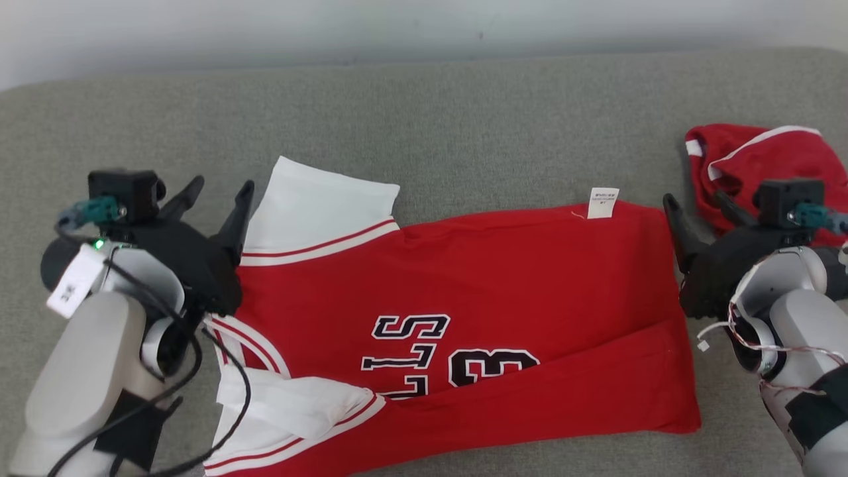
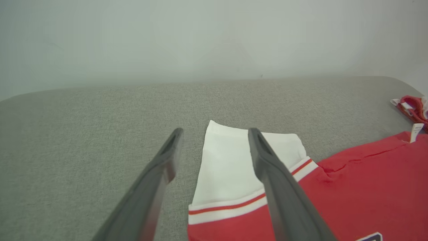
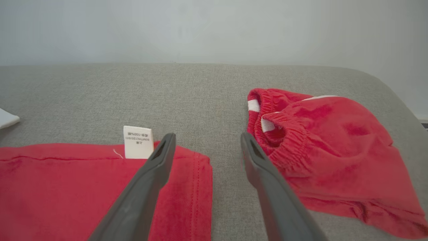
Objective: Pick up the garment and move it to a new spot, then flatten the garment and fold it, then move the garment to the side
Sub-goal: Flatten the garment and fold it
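A plain indoor room; whether home or lab is unclear. A broad grey woven-fabric padded surface (image 1: 464, 126) with rounded corners meets a bare pale wall (image 1: 397, 26). A red-and-white sports jersey (image 1: 530, 265) lies on it.

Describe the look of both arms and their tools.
The left forearm and right forearm are pale grey shells with black straps. The left tool and right tool are black, each with two long tapered fingers, a boxy camera and a teal plug. The left wrist carries a white printed tag, a green light and black cable; the right, thin red-and-white wires.
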Available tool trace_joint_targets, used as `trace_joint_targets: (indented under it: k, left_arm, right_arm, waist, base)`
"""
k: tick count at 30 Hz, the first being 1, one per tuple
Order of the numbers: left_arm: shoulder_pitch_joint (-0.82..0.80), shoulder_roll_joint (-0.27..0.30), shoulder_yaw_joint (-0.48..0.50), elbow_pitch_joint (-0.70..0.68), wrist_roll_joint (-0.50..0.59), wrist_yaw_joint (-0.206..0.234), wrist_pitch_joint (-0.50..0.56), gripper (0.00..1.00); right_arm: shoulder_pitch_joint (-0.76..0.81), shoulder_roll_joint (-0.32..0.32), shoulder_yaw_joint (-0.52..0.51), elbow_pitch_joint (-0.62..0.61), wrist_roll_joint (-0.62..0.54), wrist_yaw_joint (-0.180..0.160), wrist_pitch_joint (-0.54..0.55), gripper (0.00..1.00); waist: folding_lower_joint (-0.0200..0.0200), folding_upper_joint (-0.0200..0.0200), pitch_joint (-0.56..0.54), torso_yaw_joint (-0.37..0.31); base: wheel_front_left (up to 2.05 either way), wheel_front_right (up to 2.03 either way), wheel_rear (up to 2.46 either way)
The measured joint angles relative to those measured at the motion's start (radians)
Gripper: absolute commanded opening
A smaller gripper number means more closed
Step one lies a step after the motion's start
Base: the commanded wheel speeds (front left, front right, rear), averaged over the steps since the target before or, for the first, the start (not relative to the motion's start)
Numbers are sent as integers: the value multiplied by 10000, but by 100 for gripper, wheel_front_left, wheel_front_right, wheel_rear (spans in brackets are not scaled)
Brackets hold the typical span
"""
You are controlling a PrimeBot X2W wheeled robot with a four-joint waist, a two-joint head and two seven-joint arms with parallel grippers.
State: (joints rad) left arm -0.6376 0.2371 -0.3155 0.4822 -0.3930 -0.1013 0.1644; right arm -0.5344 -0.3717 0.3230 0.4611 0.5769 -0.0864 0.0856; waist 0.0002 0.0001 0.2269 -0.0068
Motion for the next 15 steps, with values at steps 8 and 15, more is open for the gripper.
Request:
trace_joint_targets:
  k: [8,15]
  left_arm:
    - [-1516,-128,-403,1526,-42,-157,533,100]
    - [-2515,71,-614,2834,36,-224,727,100]
  right_arm:
    - [-944,320,247,859,-2,180,479,100]
    - [-1415,656,499,1373,-46,374,788,100]
  waist:
    - [1,0,796,-10]
    - [0,1,1433,-105]
  base:
    - [0,0,0]
    - [0,0,0]
